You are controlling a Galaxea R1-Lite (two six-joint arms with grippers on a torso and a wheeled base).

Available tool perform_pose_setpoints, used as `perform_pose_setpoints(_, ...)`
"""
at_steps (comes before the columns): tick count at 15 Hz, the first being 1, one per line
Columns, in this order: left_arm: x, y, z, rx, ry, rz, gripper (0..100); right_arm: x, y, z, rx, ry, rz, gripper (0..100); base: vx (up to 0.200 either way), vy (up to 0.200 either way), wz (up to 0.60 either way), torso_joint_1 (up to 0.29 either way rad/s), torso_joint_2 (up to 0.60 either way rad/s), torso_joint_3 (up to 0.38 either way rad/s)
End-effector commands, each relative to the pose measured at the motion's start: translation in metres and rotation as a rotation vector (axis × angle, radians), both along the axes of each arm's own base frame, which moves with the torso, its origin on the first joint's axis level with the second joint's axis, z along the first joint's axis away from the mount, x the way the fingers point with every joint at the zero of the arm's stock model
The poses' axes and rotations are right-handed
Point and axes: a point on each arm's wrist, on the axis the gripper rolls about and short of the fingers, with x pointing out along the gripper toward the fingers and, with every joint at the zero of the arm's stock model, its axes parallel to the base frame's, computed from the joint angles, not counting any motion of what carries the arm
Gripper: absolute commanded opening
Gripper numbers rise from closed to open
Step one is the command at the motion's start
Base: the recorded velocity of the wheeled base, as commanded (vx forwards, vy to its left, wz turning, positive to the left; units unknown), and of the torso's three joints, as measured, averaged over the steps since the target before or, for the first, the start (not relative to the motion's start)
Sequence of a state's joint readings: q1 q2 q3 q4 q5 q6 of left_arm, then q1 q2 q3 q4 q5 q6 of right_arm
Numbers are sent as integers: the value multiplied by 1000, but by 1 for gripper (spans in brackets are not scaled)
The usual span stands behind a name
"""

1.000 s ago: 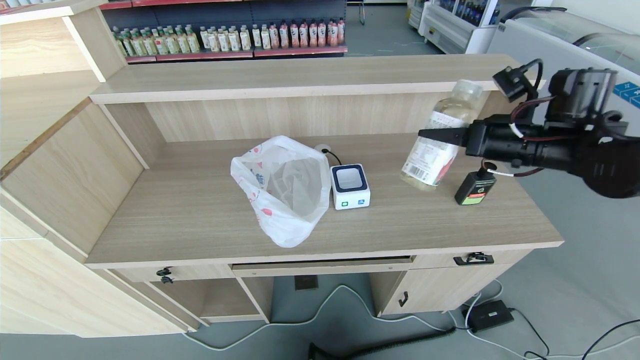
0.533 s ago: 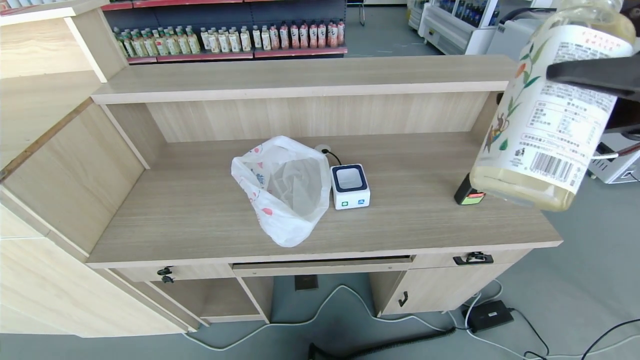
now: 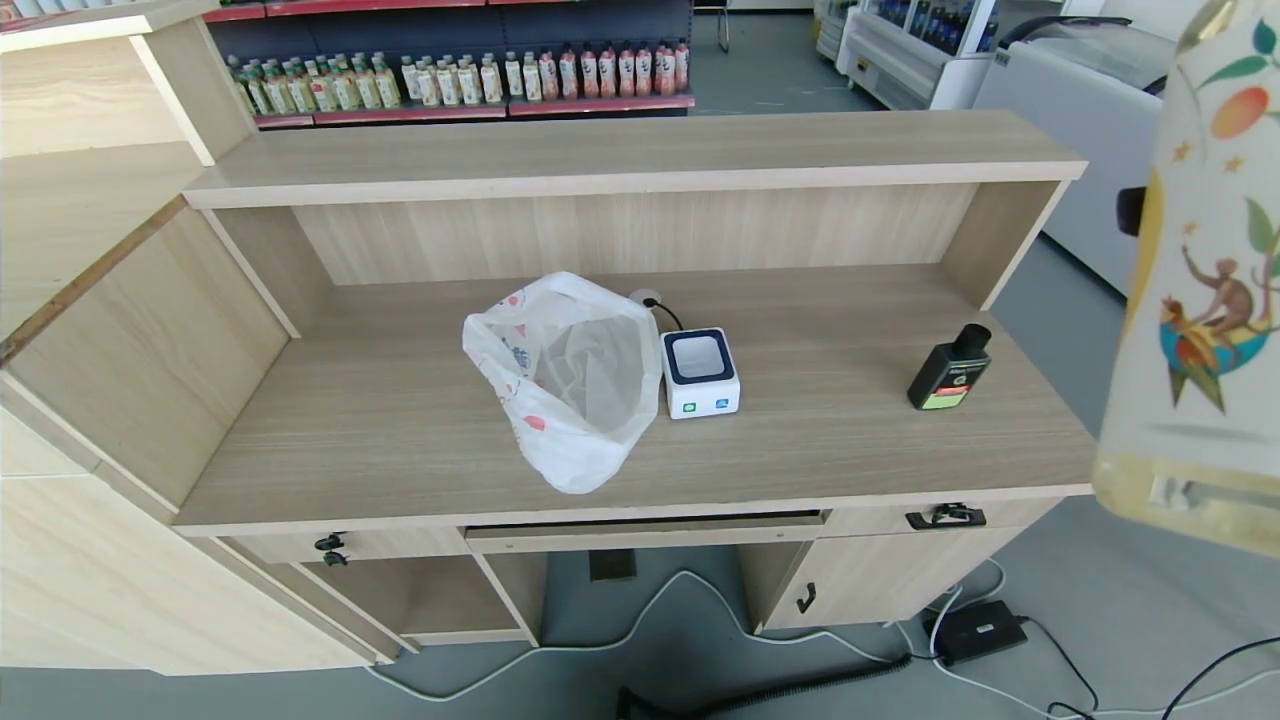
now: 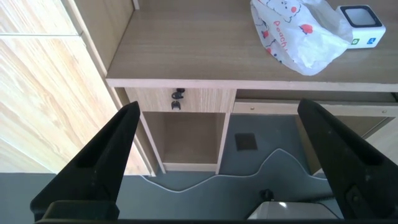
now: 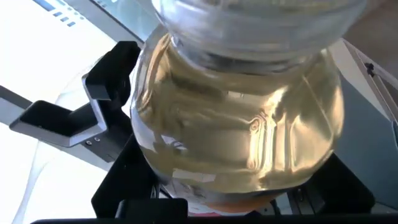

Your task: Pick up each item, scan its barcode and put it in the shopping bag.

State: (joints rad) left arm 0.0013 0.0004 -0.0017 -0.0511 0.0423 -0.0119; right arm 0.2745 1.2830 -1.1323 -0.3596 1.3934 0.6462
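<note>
— Where does everything sit?
— The left gripper [image 4: 214, 165] hangs spread, left of the scanner [image 3: 700, 372]. The shopping bag [image 3: 560, 380] touches the scanner's left side and a dark bottle [image 3: 948, 368] stands to its right. Far right, aloft, the right gripper [image 5: 236, 186] pinches the tea bottle [image 3: 1190, 300].
— Next?
— I'd turn the tea bottle's barcode toward the scanner. Wooden counter [image 3: 400, 440]; drink shelves [image 3: 450, 75] behind.
</note>
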Motion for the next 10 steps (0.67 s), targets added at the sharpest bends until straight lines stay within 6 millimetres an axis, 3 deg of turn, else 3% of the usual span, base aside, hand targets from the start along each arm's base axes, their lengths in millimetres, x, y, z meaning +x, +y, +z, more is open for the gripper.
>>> perform_pose_setpoints(1,0,0,0,0,0,1,100,-1,2,-2,-1,6,12,0,0,0,0,0,0,0)
perform_pose_setpoints(10,0,0,0,0,0,1,100,-8,0,-32,-20,29,5,0,0,0,0,0,0,0)
